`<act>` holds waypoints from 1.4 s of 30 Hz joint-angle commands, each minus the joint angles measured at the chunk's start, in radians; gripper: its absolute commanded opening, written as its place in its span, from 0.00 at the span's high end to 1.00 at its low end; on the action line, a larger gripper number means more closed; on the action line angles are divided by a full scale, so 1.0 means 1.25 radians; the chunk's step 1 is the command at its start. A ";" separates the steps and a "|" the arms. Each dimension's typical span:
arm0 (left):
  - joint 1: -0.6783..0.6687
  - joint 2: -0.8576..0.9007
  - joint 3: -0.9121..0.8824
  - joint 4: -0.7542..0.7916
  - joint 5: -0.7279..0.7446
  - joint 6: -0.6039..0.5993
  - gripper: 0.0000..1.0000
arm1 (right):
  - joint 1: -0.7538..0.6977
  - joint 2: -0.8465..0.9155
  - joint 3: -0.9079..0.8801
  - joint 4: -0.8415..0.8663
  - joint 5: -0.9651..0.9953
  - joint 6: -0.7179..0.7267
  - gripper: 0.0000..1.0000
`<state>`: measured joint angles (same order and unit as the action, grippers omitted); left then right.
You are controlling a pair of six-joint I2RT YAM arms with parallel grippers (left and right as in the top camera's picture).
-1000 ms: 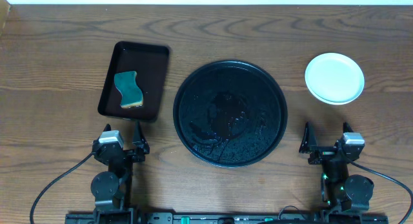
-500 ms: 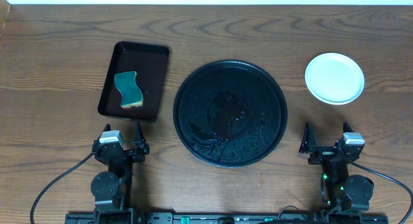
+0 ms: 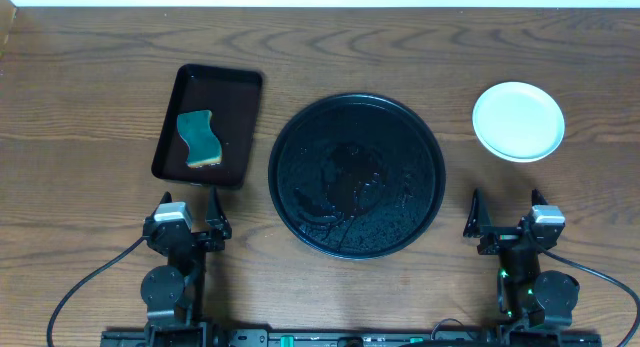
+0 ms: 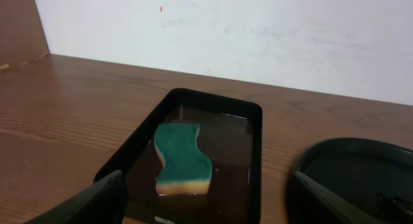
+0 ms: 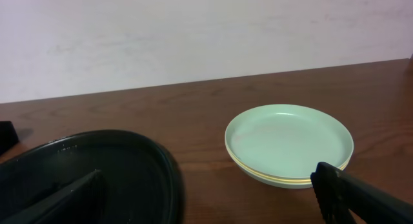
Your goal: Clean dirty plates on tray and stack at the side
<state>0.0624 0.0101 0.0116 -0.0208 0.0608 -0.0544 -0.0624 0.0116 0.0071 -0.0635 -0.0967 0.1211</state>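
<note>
Nothing has moved since the earlier frame: both arms stay parked at the 6 o'clock edge of the table [image 3: 80,87] and every object keeps its place. The tray [image 3: 356,117] sits at the centre, its speckled black surface wet and shiny, with no plate on it. The plates [image 3: 518,120] lie stacked on the bare wood at 2 o'clock from the tray, apart from its rim. The right wrist view shows a mint-blue plate on top with a pale yellow edge just under it; how many plates are in the stack cannot be told. The right gripper [image 3: 505,202] rests at 4 o'clock from the tray, its jaws spread wide and holding nothing. The stack lies at 12 o'clock from it, ahead of the fingertips [image 5: 361,198] and clear of them; in the wrist view it sits nearer the right-hand finger than the left. The left gripper [image 3: 190,202] rests at 8 o'clock from the tray, its jaws likewise parted and empty. At 12 o'clock from it is a smaller rectangular tray [image 3: 170,137], at 9 o'clock from the round one, holding a green sponge [image 3: 200,138] with a yellow underside. The sponge lies flat inside that tray, ahead of the left fingers [image 4: 97,201] and not touching them.
</note>
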 commanded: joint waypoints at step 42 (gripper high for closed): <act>-0.002 -0.005 -0.006 -0.037 -0.001 0.007 0.20 | 0.009 -0.005 -0.001 -0.009 0.077 -0.125 0.01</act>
<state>0.0624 0.0101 0.0116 -0.0208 0.0608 -0.0544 -0.0605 0.0116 0.0071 -0.0708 -0.0078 -0.0158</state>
